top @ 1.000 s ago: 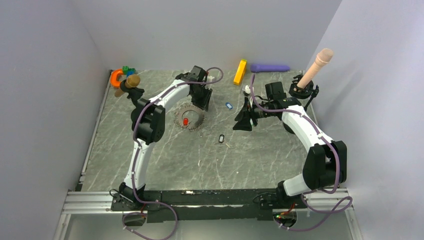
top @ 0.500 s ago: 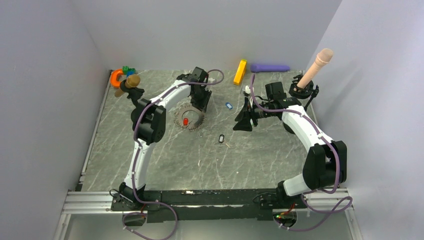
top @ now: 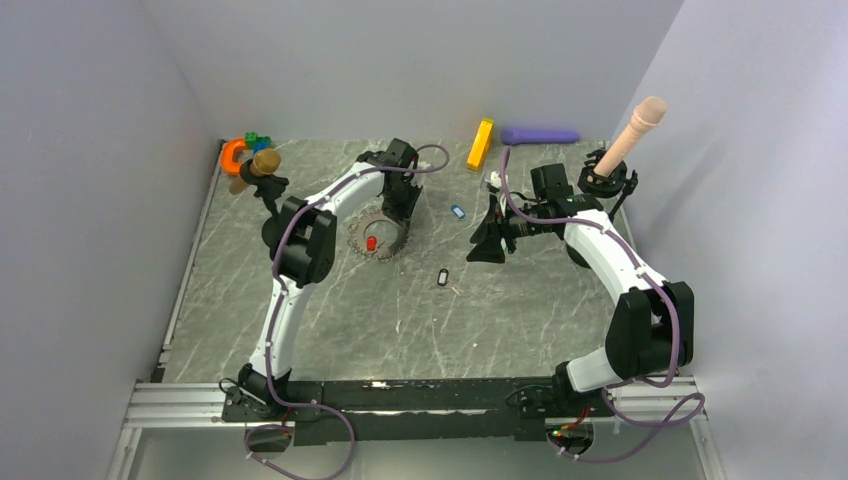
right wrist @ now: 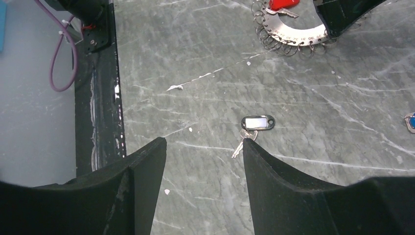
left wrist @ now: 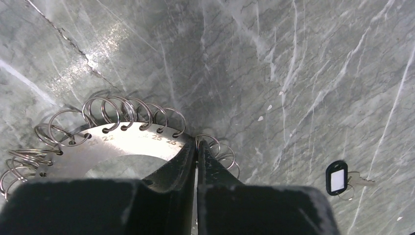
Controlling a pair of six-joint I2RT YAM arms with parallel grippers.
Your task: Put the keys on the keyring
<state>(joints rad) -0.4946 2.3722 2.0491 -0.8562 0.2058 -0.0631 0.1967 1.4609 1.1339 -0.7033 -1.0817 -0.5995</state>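
The keyring (top: 378, 234) is a flat metal ring edged with small wire loops, lying at the table's centre-left; it also shows in the left wrist view (left wrist: 122, 142) and the right wrist view (right wrist: 293, 34). My left gripper (top: 404, 206) (left wrist: 196, 143) is shut on one wire loop at the keyring's rim. The red key (top: 371, 243) (right wrist: 283, 4) lies inside the keyring. The blue key (top: 457, 211) (right wrist: 410, 122) lies loose to its right. The black-rimmed key (top: 442, 277) (left wrist: 336, 177) (right wrist: 257, 122) lies nearer. My right gripper (top: 486, 244) (right wrist: 203, 142) is open and empty above the table beside it. I cannot make out the green key.
A yellow block (top: 481, 144) and a purple cylinder (top: 540, 134) lie at the back. A pink rod (top: 632, 132) leans on a black stand (top: 606, 181) at the back right. An orange horseshoe piece (top: 232, 155) and a wooden piece (top: 260, 164) sit at the back left.
My left gripper has shifted slightly at the keyring's far right rim. The right arm, the keyring and the loose keys have not moved.
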